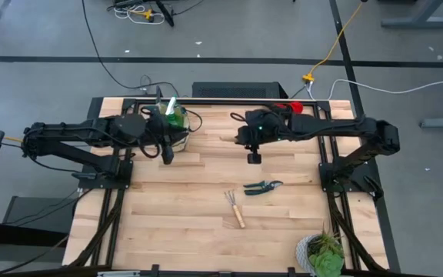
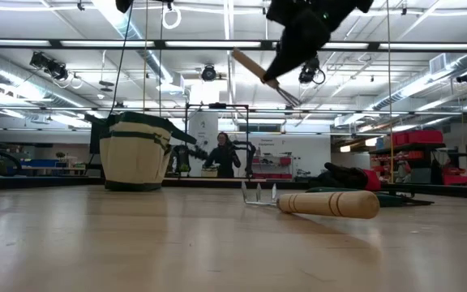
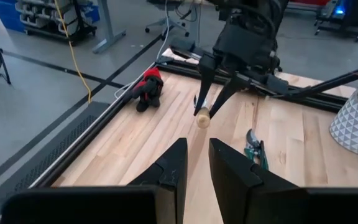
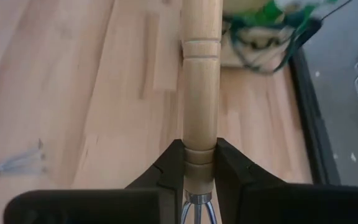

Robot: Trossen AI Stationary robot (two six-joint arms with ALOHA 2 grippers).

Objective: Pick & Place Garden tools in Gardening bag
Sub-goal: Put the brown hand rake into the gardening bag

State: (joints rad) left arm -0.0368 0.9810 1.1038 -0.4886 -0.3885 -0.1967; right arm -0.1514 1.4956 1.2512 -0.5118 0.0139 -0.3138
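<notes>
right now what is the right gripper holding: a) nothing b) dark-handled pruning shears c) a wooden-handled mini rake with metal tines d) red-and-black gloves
c: the right wrist view shows the right gripper clamped on the wooden-handled mini rake, while the pruning shears lie on the table and the gloves sit by its edge.

The table (image 1: 175,231) lies bare across its front-left half. Mid-table, a mini rake (image 1: 234,208) and pruning shears (image 1: 262,186) obstruct; a potted plant (image 1: 321,252) fills the front-right corner.
</notes>
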